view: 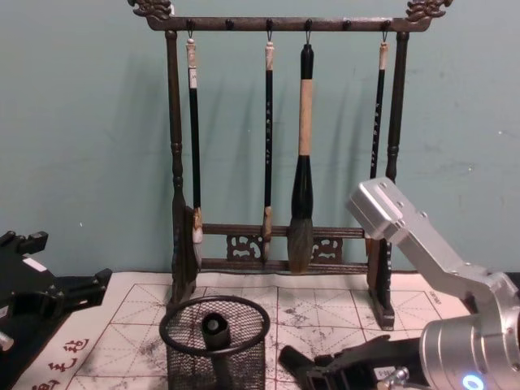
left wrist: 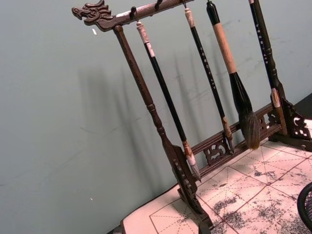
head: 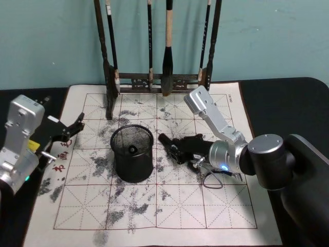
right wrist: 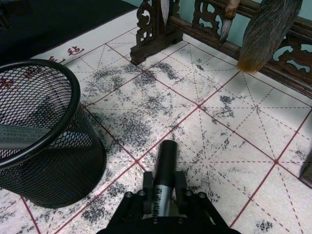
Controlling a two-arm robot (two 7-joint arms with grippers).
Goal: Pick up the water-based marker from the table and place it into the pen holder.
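Note:
My right gripper (head: pixel 175 149) is low over the mat, just right of the pen holder (head: pixel 132 167), shut on a black water-based marker (head: pixel 165 140) whose free end points toward the holder. In the right wrist view the marker (right wrist: pixel 165 170) lies clamped between the fingers, with the black mesh pen holder (right wrist: pixel 53 170) close beside it and apart from it. Another pen (head: pixel 132 150) stands inside the holder, and its round end (view: pixel 214 325) shows inside the rim in the chest view. My left gripper (head: pixel 72 128) is parked open at the mat's left edge.
A tall dark wooden brush rack (head: pixel 159 80) with several hanging brushes stands at the back of the ink-stained grid mat (head: pixel 154 206). Its foot (right wrist: pixel 151 36) is beyond the holder. The black table (head: pixel 288 103) surrounds the mat.

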